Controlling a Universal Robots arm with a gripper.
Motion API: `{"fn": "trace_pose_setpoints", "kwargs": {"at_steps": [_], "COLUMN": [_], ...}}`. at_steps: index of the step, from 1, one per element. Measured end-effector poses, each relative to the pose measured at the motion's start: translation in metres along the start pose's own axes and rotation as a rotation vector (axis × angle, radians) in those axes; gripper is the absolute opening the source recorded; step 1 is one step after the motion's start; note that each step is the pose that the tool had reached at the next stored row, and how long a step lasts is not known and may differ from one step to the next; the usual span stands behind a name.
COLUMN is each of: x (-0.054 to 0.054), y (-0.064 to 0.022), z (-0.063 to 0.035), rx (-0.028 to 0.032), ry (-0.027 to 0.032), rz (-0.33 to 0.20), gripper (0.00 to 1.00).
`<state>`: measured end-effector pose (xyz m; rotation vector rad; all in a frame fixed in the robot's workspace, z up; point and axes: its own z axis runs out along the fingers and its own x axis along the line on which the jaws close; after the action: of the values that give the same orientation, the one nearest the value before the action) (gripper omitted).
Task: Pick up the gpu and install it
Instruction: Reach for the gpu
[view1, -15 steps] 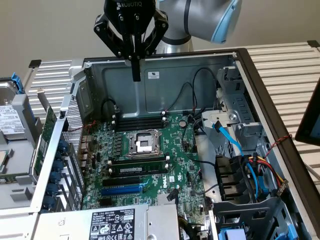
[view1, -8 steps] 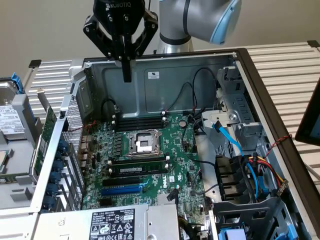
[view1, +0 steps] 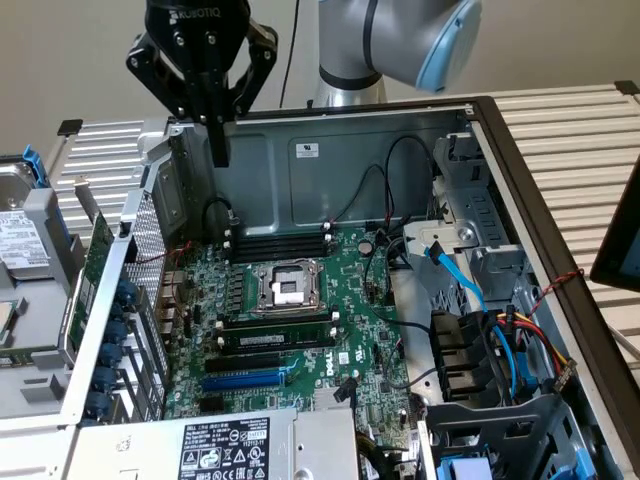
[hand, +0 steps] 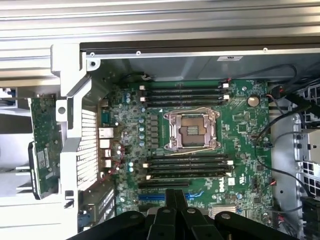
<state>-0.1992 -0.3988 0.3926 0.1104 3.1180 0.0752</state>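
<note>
Slatted desk (view1: 565, 140) is seen beneath the opened computer case (view1: 330, 150). The gpu (view1: 97, 262) is found outside its rear wall (ungrasped, uninstalled). The claw (view1: 220, 152) is closed, empty, above the case's rear corner.

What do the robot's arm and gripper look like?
The arm is a rounded silver-grey tube with a light blue joint cap. The gripper is all black, with a boxy body lettered ROBOTIQ in white, angled linkage bars on both sides and two slim straight fingers. A thin black cable runs beside it.
</note>
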Motion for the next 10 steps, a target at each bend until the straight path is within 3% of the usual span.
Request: {"fn": "trace_pose_setpoints", "kwargs": {"at_steps": [10], "x": [0.045], "y": [-0.0032], "z": [-0.0010], "rx": [-0.0005], "ry": [0.0002], "rz": [0.000], "gripper": [0.11]}}
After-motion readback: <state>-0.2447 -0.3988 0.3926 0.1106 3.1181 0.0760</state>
